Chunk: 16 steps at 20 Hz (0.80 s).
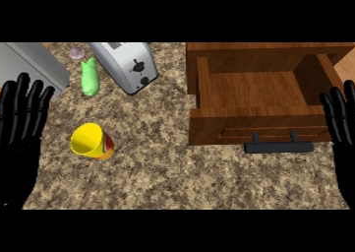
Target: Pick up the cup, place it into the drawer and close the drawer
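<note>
Yellow cup (91, 141) stands near the counter's (172, 182) left edge, its mouth tipped toward us. It looks light, hard and a bit slippery, so grab round its side. Left hand (16, 123) and right hand (347, 128) are open, holding nothing. Wooden drawer (256, 106) is open.

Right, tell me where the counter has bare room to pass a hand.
Widest bare patch: front of the counter, below the cup and drawer. A narrower lane runs between cup and drawer. Crowded: the back left, with toaster and green vegetable.
</note>
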Motion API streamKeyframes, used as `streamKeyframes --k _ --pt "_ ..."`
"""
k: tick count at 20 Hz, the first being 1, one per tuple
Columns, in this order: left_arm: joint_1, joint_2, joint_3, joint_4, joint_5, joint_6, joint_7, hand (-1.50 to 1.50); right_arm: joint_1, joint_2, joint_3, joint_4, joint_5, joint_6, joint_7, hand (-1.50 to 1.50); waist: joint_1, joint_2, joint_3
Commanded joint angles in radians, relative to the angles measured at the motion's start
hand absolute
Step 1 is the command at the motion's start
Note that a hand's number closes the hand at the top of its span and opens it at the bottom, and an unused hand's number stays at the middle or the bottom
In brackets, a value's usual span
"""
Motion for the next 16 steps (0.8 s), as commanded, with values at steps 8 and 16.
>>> streamKeyframes --k 8,16 --pt "0.050 -0.122 -0.054 0.082 0.042 0.160 0.023 -1.50 0.013 -0.060 -0.007 -0.004 0.035 0.053 0.028 -1.50 0.018 0.002 -0.016" --pt "0.099 -0.085 0.086 0.115 0.205 0.059 -0.002 -1.50 -0.035 0.010 0.059 0.033 0.129 0.002 0.015 -1.50 0.024 0.001 -0.015"
